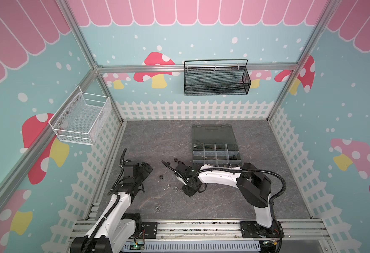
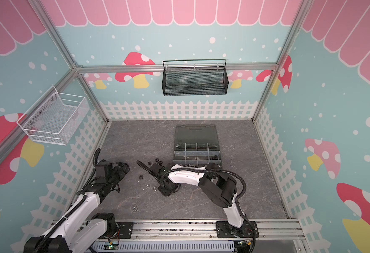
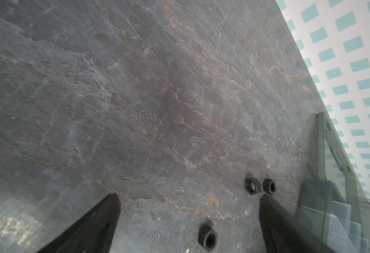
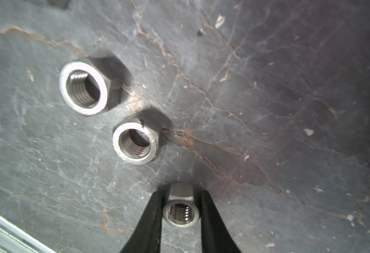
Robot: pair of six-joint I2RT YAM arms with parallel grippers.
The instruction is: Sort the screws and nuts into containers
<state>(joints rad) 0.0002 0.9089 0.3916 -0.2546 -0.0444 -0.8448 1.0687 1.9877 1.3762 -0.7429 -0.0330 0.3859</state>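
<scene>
The pick-up step is in hand: the right gripper point(image 4: 180, 193) pinches a silver nut point(image 4: 180, 211) lying on the table point(image 4: 267, 109) near the middle, the left gripper point(image 3: 189, 198) hangs wide open and empty, and next, I judge, comes a straight lift and carry to the containers point(image 1: 209, 156) farther right; no writing is readable.

Open across the far-left corner and along the right edge of the worktop point(image 1: 149, 135). Blocked near the far edge by the organizer box point(image 1: 212, 133). Strewn with nuts point(image 1: 161, 176) at the middle, crossed there by the right arm point(image 1: 219, 178).
</scene>
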